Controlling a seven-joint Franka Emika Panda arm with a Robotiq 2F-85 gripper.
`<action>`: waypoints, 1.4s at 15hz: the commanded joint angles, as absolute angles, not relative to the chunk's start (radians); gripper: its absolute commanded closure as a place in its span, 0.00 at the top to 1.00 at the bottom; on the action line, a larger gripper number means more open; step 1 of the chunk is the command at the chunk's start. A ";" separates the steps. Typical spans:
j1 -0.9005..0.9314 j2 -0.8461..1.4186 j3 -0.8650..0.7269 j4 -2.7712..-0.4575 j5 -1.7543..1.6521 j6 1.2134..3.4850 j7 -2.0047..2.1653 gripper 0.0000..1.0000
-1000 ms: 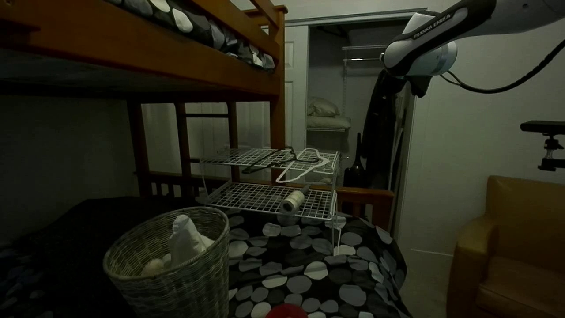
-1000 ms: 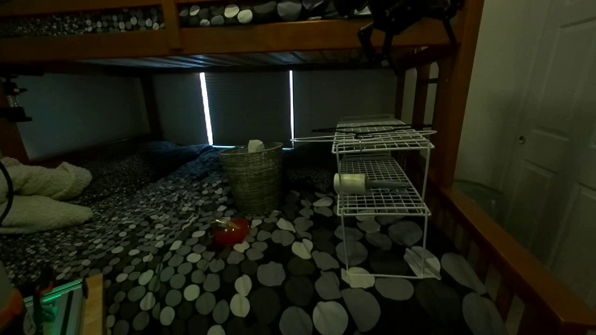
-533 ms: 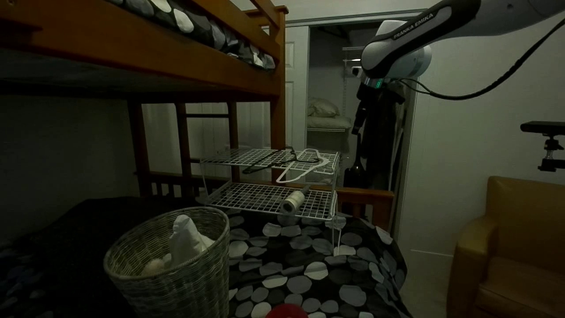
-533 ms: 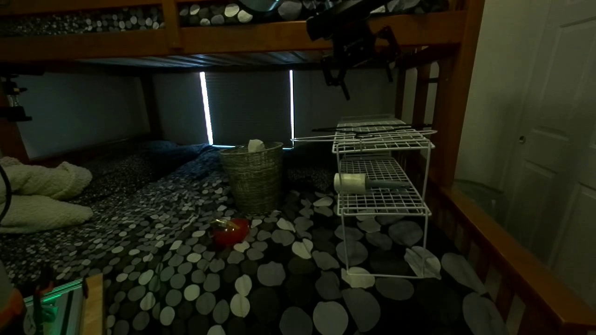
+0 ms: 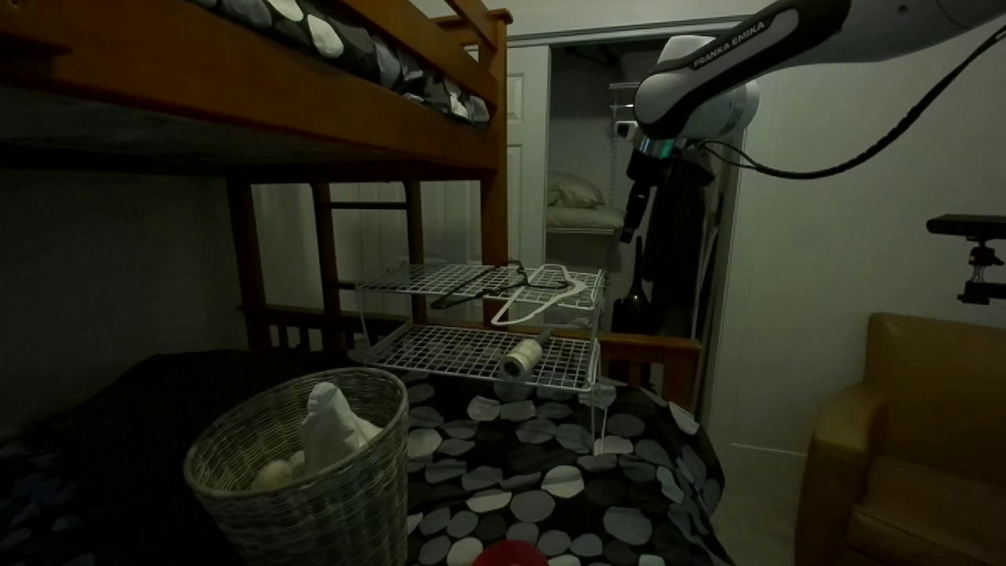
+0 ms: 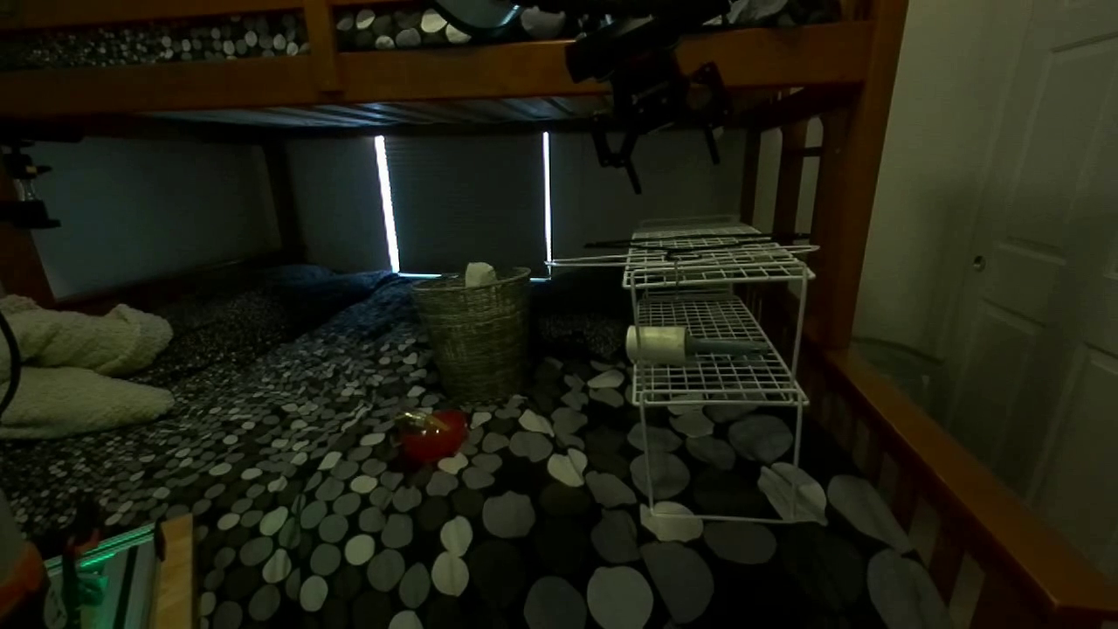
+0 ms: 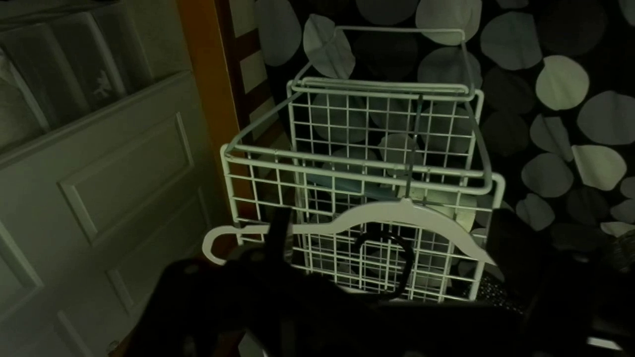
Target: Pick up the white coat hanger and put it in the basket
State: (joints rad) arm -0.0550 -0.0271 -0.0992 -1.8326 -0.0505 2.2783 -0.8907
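We must center the gripper [image 6: 676, 175] (wide, holding nothing) over the white coat hanger [image 7: 382, 211] and avoid pinching the black hanger [image 7: 411, 258].

the dotted bedspread [image 6: 349, 494] carries the basket [image 6: 476, 345], wire rack [image 6: 721, 402] and red object [image 6: 437, 441].

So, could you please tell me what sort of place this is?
Most likely a bedroom, perhaps a child's or a shared one: there is a wooden bunk bed with dotted bedding, and behind it an open closet with what look like pillows inside.
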 commanded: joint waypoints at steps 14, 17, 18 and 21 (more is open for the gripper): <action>-0.030 0.125 -0.030 -1.804 -0.272 2.281 -0.417 0.73; -0.042 0.154 -0.030 -1.793 -0.237 2.331 -0.424 0.39; -0.045 0.163 -0.028 -1.790 -0.226 2.348 -0.437 0.36; -0.053 0.184 -0.030 -1.783 -0.229 2.353 -0.443 0.34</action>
State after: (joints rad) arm -0.0406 0.1559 -0.0296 -1.8030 -0.2428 2.3444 -0.4335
